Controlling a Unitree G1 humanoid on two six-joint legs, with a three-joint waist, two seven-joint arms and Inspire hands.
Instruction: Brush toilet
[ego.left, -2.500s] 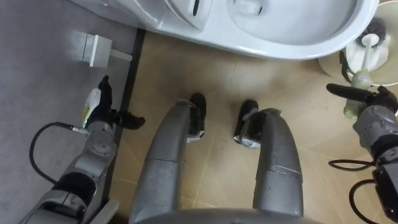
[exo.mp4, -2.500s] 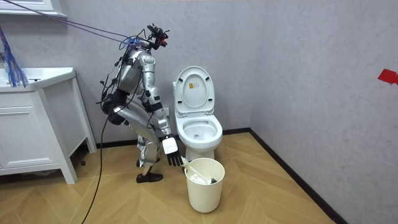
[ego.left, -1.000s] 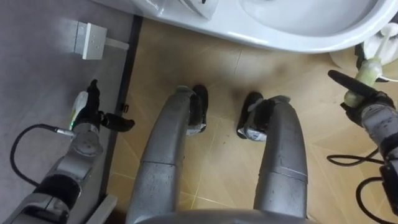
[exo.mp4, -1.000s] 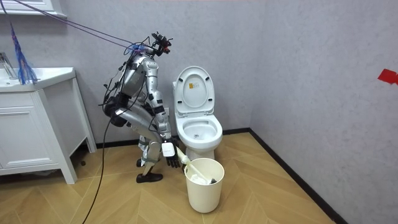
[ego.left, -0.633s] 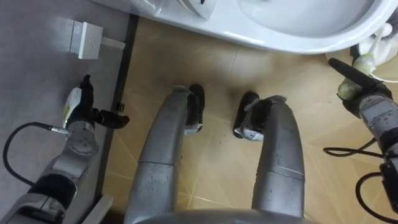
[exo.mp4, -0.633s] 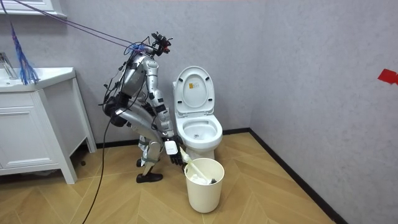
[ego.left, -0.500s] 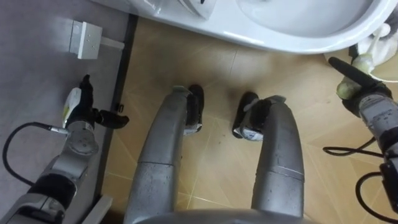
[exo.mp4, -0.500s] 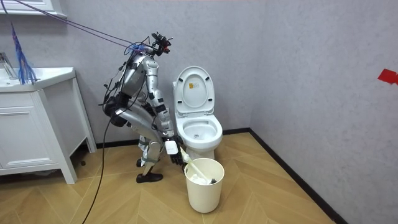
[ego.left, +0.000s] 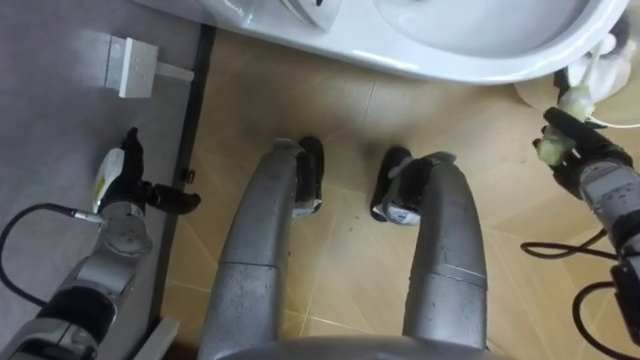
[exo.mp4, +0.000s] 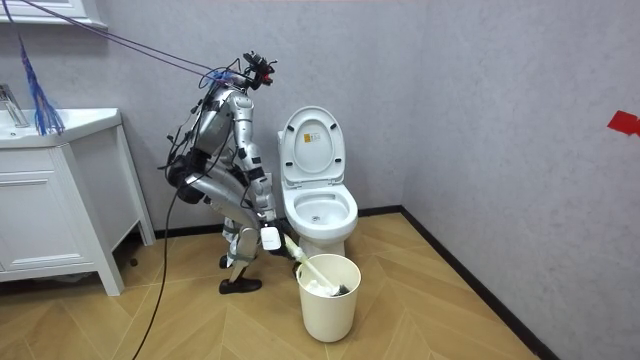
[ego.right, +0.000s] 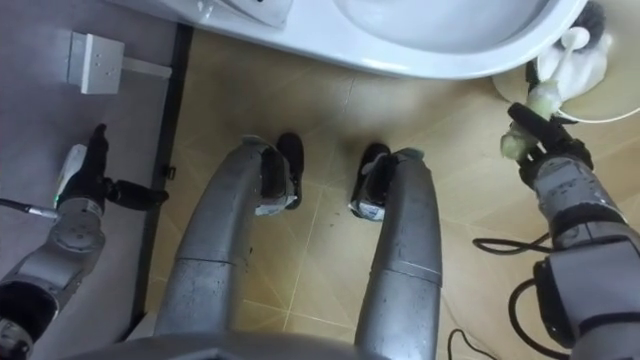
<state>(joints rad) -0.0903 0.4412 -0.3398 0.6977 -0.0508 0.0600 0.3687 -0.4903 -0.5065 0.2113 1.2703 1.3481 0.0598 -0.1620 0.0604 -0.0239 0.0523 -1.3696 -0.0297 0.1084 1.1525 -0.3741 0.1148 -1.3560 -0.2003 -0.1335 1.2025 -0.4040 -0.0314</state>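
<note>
The white toilet bowl (ego.left: 470, 50) lies just ahead of my feet, its lid (exo.mp4: 310, 140) raised. A pale toilet brush handle (ego.left: 576, 100) sticks out of the cream bin (exo.mp4: 328, 298) to the right of the bowl, with the dark grey brush head (ego.right: 570, 55) down inside. My right hand (ego.left: 585, 160) is at the bin's near side, fingers curled round the handle. My left hand (ego.left: 122, 190) hangs by the grey wall on the left, fingers straight and holding nothing. In the room view I stand bent at the knees beside the toilet (exo.mp4: 318, 205).
A white wall box (ego.left: 130, 68) sits on the grey wall at the left, above a dark skirting strip (ego.left: 190, 120). The bin's rim (ego.right: 600, 115) crowds the right hand. A white sink cabinet (exo.mp4: 50, 210) stands at the room view's left. Wooden floor surrounds my feet.
My right hand has risen toward the bin and its outstretched fingers have curled round the brush handle. The left hand has sunk slightly along the wall.
</note>
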